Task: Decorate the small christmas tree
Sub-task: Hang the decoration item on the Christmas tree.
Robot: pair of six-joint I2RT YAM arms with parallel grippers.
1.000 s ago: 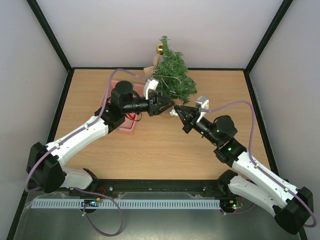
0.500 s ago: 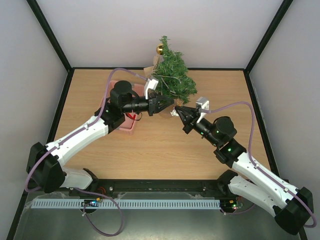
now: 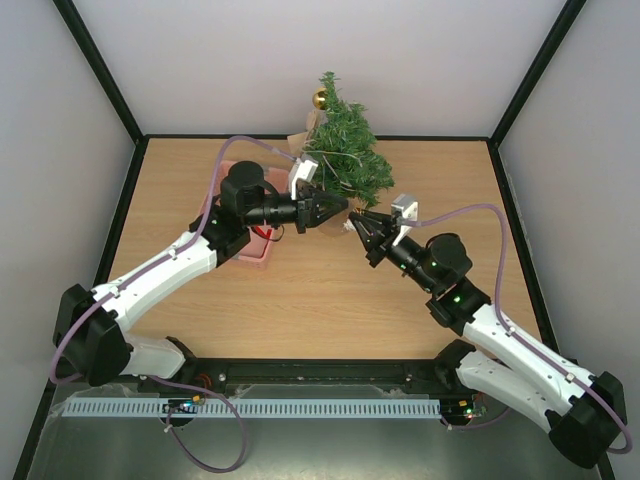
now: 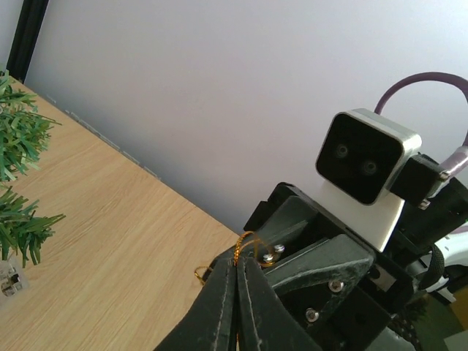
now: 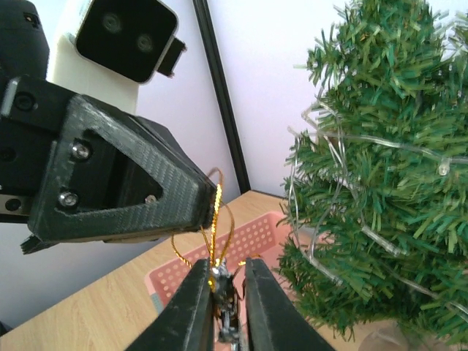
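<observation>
The small christmas tree (image 3: 345, 150) stands at the back middle of the table, a pale light string through its branches and a gold ball (image 3: 319, 98) near its top. It also shows in the right wrist view (image 5: 380, 183). My left gripper (image 3: 345, 207) is shut on a gold cord loop (image 4: 248, 241), just in front of the tree. My right gripper (image 3: 352, 222) meets it tip to tip and is shut on a small dark ornament (image 5: 225, 292) that the loop (image 5: 216, 201) rises from. Most of the ornament is hidden between the fingers.
A pink perforated basket (image 3: 258, 250) sits under the left arm, left of the tree, and shows behind the ornament in the right wrist view (image 5: 256, 241). Black frame posts and pale walls bound the wooden table (image 3: 300, 300).
The left jaws have stayed closed to a point on the gold loop. Both grippers have stayed almost still; the tree has not moved.
</observation>
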